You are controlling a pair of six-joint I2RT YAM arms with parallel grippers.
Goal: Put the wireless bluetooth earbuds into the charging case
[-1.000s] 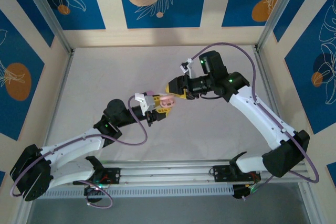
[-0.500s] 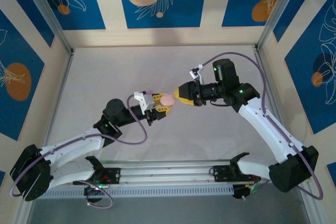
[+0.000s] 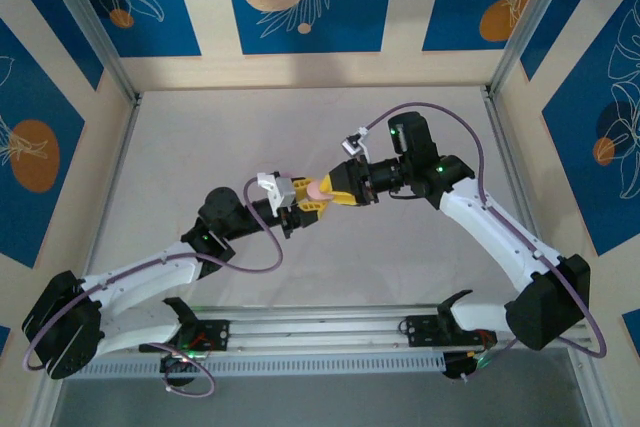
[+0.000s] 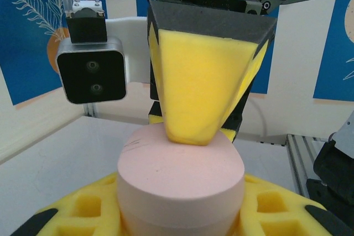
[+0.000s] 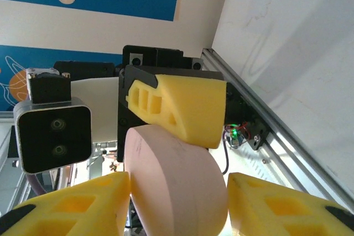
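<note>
A pale pink, pebble-shaped charging case [image 3: 318, 189] hangs above the table's middle, closed, with my left gripper [image 3: 304, 199] shut on its rim. In the left wrist view the case [image 4: 180, 164] sits between the yellow pads [image 4: 83, 208]. My right gripper [image 3: 333, 188] meets it from the right, jaws open and straddling the case [image 5: 177, 186]. Its left pad [image 5: 83, 203] touches the flat face; the right pad [image 5: 276, 203] stands a sliver off. One right finger [image 4: 199, 87] rests on the case's top. The earbuds are out of view.
The white table [image 3: 200, 147] lies below both arms, framed by aluminium rails [image 3: 110, 147] and blue patterned walls. A metal rail [image 3: 320, 332] runs along the near edge between the arm bases. Each wrist camera [image 4: 91, 73] faces the other.
The right gripper drew back to the right, away from the case, then came in again over it with its jaws narrower. The left gripper kept its hold and barely moved.
</note>
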